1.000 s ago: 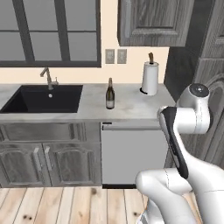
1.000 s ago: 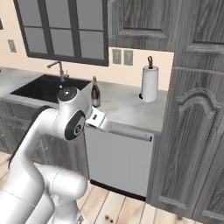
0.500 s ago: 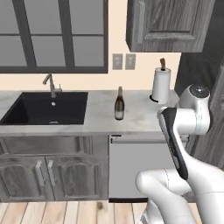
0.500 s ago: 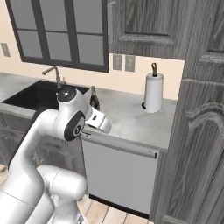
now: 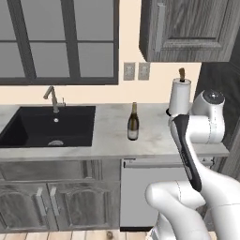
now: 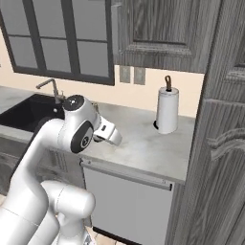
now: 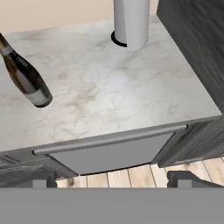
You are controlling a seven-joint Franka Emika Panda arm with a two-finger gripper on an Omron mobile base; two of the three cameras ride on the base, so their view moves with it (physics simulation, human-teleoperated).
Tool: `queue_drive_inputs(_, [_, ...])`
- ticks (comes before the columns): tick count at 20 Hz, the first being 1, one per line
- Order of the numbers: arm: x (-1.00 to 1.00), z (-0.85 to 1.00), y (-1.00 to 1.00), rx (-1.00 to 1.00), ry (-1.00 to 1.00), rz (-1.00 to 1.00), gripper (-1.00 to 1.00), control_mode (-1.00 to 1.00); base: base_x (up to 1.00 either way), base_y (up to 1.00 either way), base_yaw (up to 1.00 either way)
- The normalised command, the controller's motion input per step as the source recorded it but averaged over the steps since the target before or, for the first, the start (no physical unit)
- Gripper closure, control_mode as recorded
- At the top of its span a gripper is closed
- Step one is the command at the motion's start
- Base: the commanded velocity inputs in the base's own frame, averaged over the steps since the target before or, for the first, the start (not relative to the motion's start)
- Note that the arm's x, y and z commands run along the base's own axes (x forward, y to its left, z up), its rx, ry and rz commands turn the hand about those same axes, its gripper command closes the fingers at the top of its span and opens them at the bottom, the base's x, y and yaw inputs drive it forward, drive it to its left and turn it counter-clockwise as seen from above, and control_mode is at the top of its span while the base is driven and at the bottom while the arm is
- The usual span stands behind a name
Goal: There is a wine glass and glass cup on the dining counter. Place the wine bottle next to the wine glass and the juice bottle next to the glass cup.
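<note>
The wine bottle [image 5: 133, 123] is stood upright on the marble counter [image 5: 112, 140], between the black sink [image 5: 47, 125] and the paper towel roll [image 5: 179, 96], and apart from both. Its gold foil top and pale label are seen in the left base view. In the hand view the wine bottle [image 7: 25, 75] is shown at the left edge, tilted by the camera's roll, with bare counter [image 7: 113, 92] between it and the paper towel roll [image 7: 131, 22]. A faucet [image 5: 52, 96] is mounted behind the sink, under the dark-framed window [image 5: 58, 42]. A grey panel [image 7: 109, 153] is set into the cabinet front below the counter edge, just under the bottle's stretch of counter. The gripper [image 7: 111, 178] is held well short of the counter, over the wood floor [image 7: 131, 175] in front of the cabinets. Its two fingertips [image 7: 183, 178] are spread fully apart, and nothing is held between them. In the right base view the bottle is hidden behind the arm.
</note>
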Motion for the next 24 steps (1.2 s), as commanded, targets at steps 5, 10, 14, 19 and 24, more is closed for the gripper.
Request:
queue_drive_inputs(5, [0.0,0.0,0.0,0.0,0.0,0.0,-1.0,1.0,0.41,0.22,-0.1])
queue_drive_inputs(10, [0.0,0.0,0.0,0.0,0.0,0.0,-1.0,1.0,0.56,0.14,-0.1])
queue_drive_inputs(14, [0.0,0.0,0.0,0.0,0.0,0.0,-1.0,1.0,0.54,0.2,-0.12])
queue_drive_inputs(19, [0.0,0.0,0.0,0.0,0.0,0.0,-1.0,1.0,0.29,0.09,-0.01])
queue_drive_inputs(24, [0.0,0.0,0.0,0.0,0.0,0.0,-1.0,1.0,0.18,0.06,0.02])
